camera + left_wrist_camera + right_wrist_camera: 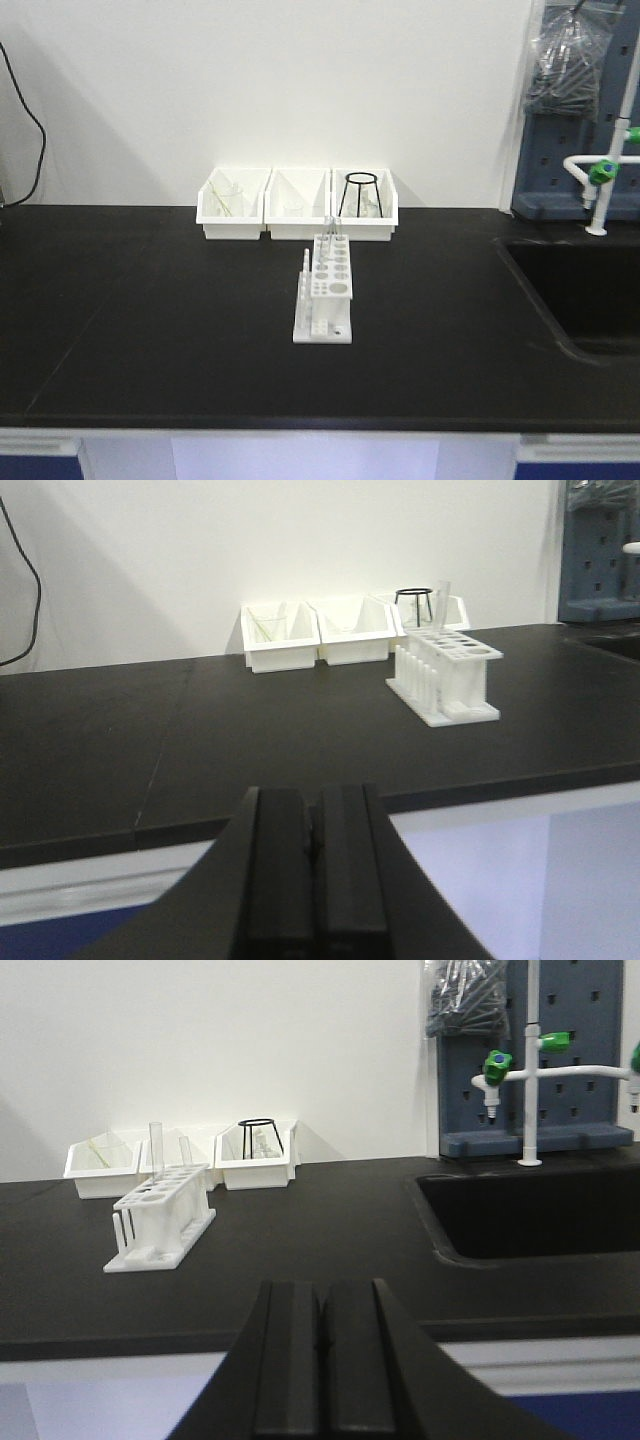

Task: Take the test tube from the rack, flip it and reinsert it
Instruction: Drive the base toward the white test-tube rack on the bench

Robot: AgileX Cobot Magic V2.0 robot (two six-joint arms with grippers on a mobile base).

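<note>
The white rack (325,290) stands mid-counter, pegs along its left side. Two clear test tubes (332,232) stand upright in its far holes. The rack also shows in the left wrist view (447,675) with a tube (441,602), and in the right wrist view (160,1215) with tubes (156,1145). My left gripper (314,810) is shut and empty, hanging before the counter's front edge, left of the rack. My right gripper (322,1305) is shut and empty, before the front edge, right of the rack. Neither gripper shows in the front view.
Three white bins (297,204) line the wall behind the rack; the right one holds a black wire stand (361,193). A black sink (585,290) is sunk into the counter at right, with a white tap with green knobs (600,175) behind it.
</note>
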